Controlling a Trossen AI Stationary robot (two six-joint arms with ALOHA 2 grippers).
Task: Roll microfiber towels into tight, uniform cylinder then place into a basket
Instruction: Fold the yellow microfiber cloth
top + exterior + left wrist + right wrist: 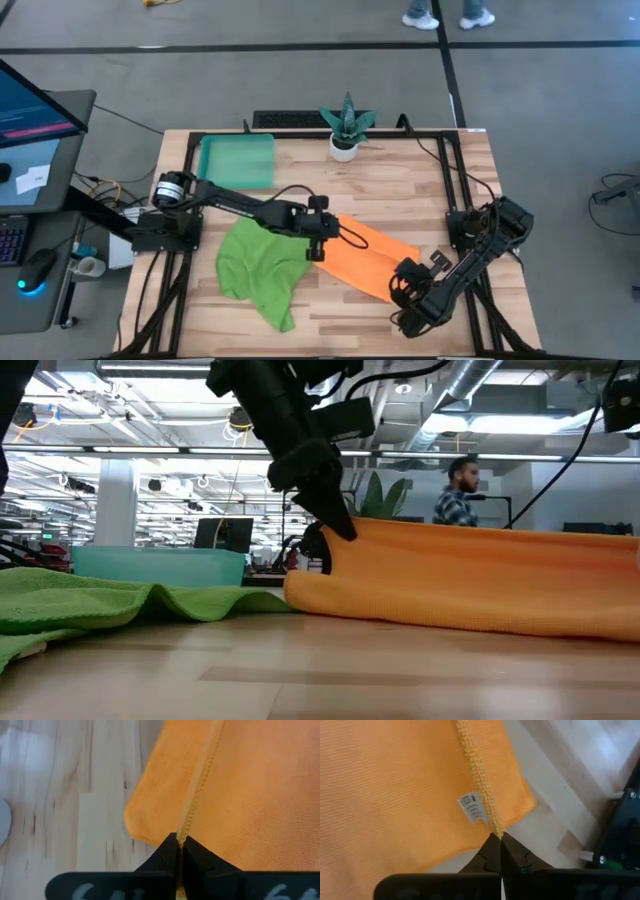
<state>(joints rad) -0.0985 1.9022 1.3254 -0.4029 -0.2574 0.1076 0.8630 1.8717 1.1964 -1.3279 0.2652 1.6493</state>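
The orange towel (375,255) lies slantwise at the table's middle, doubled over, with its rounded fold (400,595) on the wood. My left gripper (318,250) is shut on it at its left end, and my right gripper (408,276) is shut on it at its near right end. The lime green towel (258,265) lies crumpled on the table to the left, its edge next to the orange one. The teal basket (237,160) stands at the far left. My left gripper pinches the orange towel's stitched edge (191,817) between its two fingers, slanting down from the table's left. The held edge (362,525) stands raised above the table while the cloth below it rests on the wood. My right gripper pinches the same towel's stitched edge (489,817) at a corner, right beside the small white tag (472,808). The fingers slant down onto it from the table's right. The cloth beyond the fingers lies spread and slack.
A small white pot with a spiky green plant (345,128) stands at the far edge, right of the basket. Bare wood (420,190) lies beyond the orange towel. A person (458,492) stands in the room behind the table.
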